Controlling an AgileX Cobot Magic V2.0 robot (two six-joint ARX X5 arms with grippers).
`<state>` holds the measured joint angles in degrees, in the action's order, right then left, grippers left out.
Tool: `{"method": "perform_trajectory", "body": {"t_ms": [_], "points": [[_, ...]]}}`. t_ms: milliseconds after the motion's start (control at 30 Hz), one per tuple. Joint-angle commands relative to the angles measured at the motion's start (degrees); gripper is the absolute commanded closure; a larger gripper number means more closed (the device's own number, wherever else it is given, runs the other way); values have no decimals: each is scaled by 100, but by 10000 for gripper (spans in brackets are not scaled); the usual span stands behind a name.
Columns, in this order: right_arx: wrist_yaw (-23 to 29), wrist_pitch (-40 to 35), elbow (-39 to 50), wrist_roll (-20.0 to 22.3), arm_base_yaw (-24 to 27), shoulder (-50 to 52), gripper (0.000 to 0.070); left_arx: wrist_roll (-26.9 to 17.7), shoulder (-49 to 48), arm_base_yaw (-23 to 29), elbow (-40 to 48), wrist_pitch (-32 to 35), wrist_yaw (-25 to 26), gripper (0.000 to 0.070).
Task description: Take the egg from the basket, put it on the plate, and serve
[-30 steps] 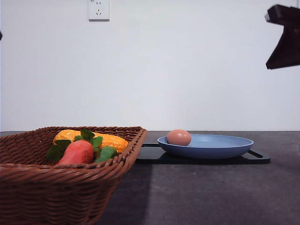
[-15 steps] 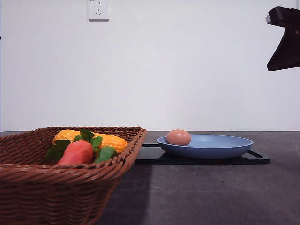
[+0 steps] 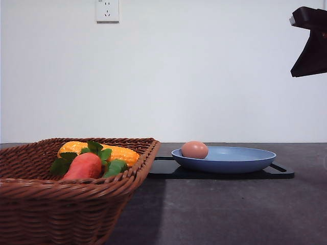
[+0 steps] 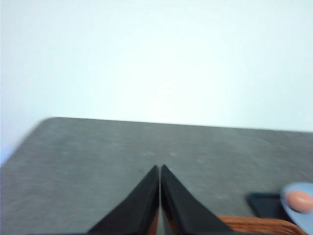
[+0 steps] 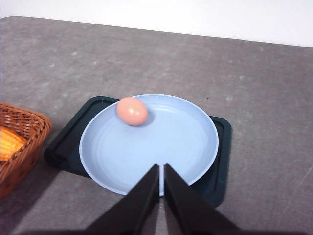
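Observation:
The pinkish-brown egg (image 3: 194,149) lies on the left part of the blue plate (image 3: 240,162), which rests on a black tray (image 3: 168,169). The wicker basket (image 3: 30,204) stands at the front left. In the right wrist view the egg (image 5: 132,111) sits near the plate's (image 5: 166,147) rim, and my right gripper (image 5: 160,169) hovers short of the plate with its fingers shut and empty. The right arm (image 3: 310,43) hangs high at the right. My left gripper (image 4: 160,170) is shut and empty above the table, with the egg (image 4: 299,200) and basket rim (image 4: 254,225) low in its view.
A carrot (image 3: 83,166) with green leaves and a yellow corn cob (image 3: 120,152) lie in the basket. The basket's corner (image 5: 19,142) with corn (image 5: 9,142) stands beside the tray (image 5: 66,147). A wall socket (image 3: 107,10) is on the white wall. Dark table stretches at the front right.
The right arm held still. Egg, plate and basket have not moved.

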<state>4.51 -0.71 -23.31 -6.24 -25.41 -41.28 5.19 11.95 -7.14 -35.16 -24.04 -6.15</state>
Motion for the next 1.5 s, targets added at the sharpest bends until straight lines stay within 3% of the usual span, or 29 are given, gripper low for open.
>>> {"method": "perform_trajectory", "body": {"t_ms": [0,267,567,1467], "points": [[7,-59,-39,28,-28,-17,700,-144,-61,207,178,102,-7,700],[7,-59,-39,28,-28,-17,700,42,-580,705,1601,1317,15,700],[7,-59,-39,28,-28,-17,700,347,-1175,720,2858,1367,17,700],[7,-59,-39,28,-28,-17,700,347,-1181,719,3330,896,15,700]]}}
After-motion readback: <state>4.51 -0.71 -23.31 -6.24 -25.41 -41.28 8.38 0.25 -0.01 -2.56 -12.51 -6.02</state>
